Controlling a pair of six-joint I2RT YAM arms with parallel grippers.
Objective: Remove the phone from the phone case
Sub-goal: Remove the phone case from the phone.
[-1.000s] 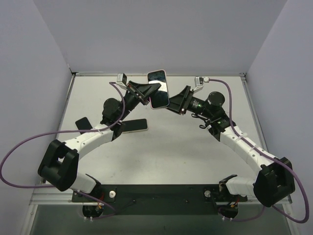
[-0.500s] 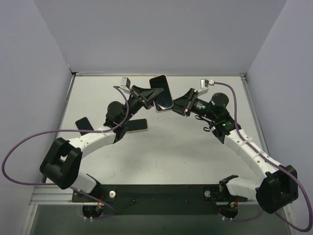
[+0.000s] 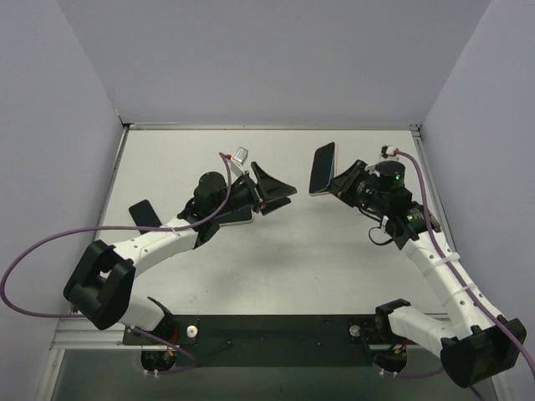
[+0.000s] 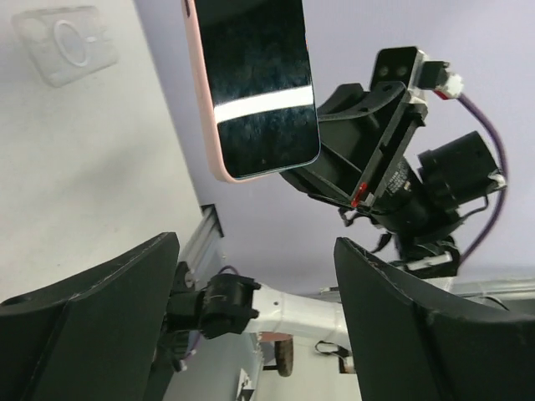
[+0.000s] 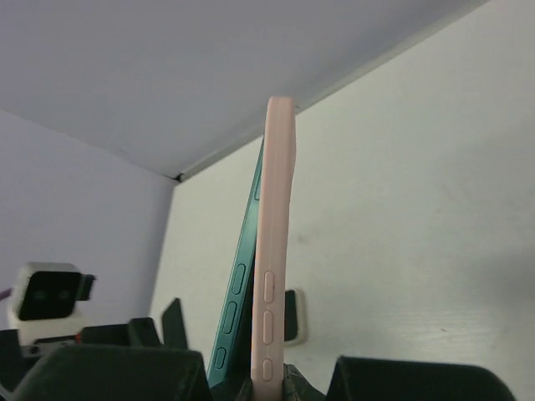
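My right gripper [image 3: 332, 179] is shut on the lower end of a pink phone case [image 5: 276, 242] and holds it upright above the table. The teal phone [image 5: 241, 292] stands against the case's left side, tilted away from it. In the top view the dark screen of the phone [image 3: 323, 167] faces left. The left wrist view shows that screen with the pink case rim [image 4: 201, 100] around it. My left gripper [image 3: 278, 193] is open and empty, a short way left of the phone and apart from it. Its fingers [image 4: 92, 317] frame the right arm.
Under the left arm on the table lies another phone-like slab [image 3: 236, 215], and a dark flat piece [image 3: 142, 211] lies further left. A clear case [image 4: 63, 42] rests on the table. Purple walls close in the back and both sides.
My left gripper let go of the phone, opened and moved down. The right gripper shut on the case and carried it to the right.
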